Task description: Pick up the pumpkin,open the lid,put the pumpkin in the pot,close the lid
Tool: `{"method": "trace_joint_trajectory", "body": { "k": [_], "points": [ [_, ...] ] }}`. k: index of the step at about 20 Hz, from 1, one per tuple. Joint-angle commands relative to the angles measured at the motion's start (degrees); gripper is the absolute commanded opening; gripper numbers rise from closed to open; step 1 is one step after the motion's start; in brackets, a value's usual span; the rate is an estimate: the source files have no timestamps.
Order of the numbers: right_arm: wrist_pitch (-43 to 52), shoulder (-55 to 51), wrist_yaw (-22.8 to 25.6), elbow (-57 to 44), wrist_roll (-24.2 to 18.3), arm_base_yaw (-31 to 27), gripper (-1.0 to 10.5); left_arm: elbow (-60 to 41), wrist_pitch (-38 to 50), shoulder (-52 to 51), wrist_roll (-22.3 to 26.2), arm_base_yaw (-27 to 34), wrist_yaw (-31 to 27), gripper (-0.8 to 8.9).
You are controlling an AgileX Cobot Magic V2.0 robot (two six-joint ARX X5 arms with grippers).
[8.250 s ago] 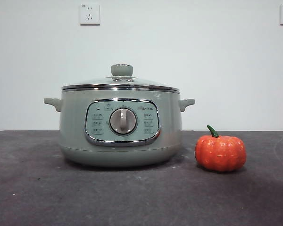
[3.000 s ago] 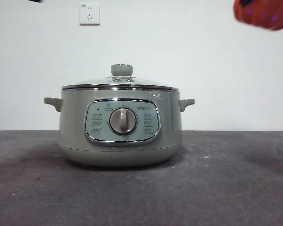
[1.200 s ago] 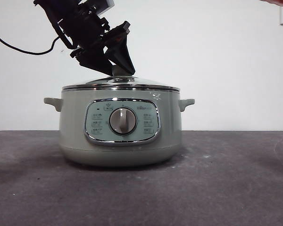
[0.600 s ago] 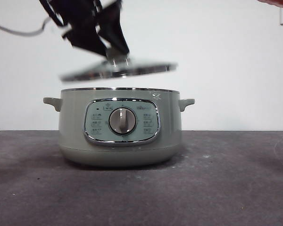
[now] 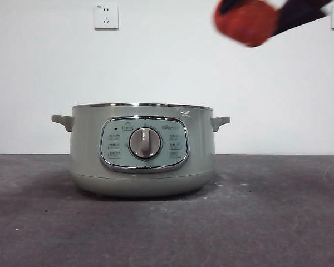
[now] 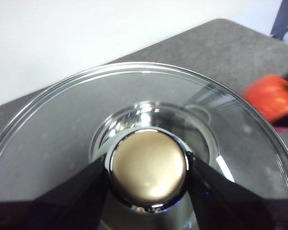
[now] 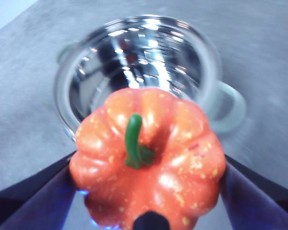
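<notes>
Pumpkin (image 7: 149, 163) clamped in right gripper (image 7: 149, 191) above open pot (image 5: 142, 150); left gripper (image 6: 148, 167) grips lid (image 6: 62, 134) knob.

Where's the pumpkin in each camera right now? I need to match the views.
Front view: pumpkin, blurred, top right, held high, right of and above the pot.
Left wrist view: orange blur at the right edge, beyond the lid rim.
Right wrist view: fills the centre, in the right gripper, above the open pot.
Shared landmark: the pot.
</notes>
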Motion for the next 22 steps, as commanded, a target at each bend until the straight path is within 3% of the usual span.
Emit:
{"method": "trace_joint_trajectory", "body": {
  "k": [1, 9, 13, 21, 22],
  "points": [
    [0.94, 8.52, 0.20, 7.15, -0.94, 2.10, -0.1, 0.24, -1.55, -4.63, -0.31, 0.20, -0.22, -0.09],
    [1.05, 37.35, 4.46, 29.20, -6.19, 6.75, -0.1, 0.24, -8.11, -13.42, -1.11, 0.20, -1.97, -0.09],
    [2.71, 44.33, 8.04, 30.10, -10.58, 8.83, -0.1, 0.24, -9.68, -13.40, -1.86, 0.20, -1.88, -0.09],
    [2.69, 49.62, 10.84, 30.08, -10.91, 9.55, -0.1, 0.24, -9.97, -13.40, -1.88, 0.20, -1.44, -0.09],
    [2.67, 49.62, 10.75, 30.10, -10.88, 9.57, 0.3, 0.24, -9.99, -13.40, -1.86, 0.17, -1.31, -0.09]
  ]
}}
